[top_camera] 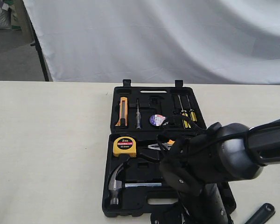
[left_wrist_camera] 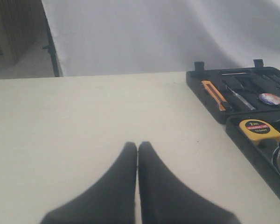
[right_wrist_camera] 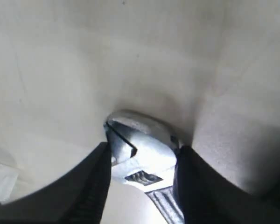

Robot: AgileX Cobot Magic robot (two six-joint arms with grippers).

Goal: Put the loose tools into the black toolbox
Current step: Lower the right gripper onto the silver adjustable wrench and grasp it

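Note:
The black toolbox [top_camera: 113, 91] lies open on the table, also showing in the left wrist view [left_wrist_camera: 210, 100]. The claw hammer [top_camera: 117, 183] rests in its near half and the small tape roll [top_camera: 156, 120] in its far half. Close up in the right wrist view, my right gripper [right_wrist_camera: 142, 148] has its fingers pressed against both sides of the adjustable wrench's silver head [right_wrist_camera: 140, 128], low over the table. In the exterior view the right arm hides that gripper; a black handle [top_camera: 263, 213] pokes out beside it. My left gripper [left_wrist_camera: 137, 145] is shut and empty over bare table.
A yellow tape measure [top_camera: 126, 146], orange-handled pliers [top_camera: 159, 146], an orange utility knife [top_camera: 123, 112] and screwdrivers [top_camera: 186, 112] sit in the toolbox recesses. The right arm covers the case's near right corner. A white backdrop hangs behind the table.

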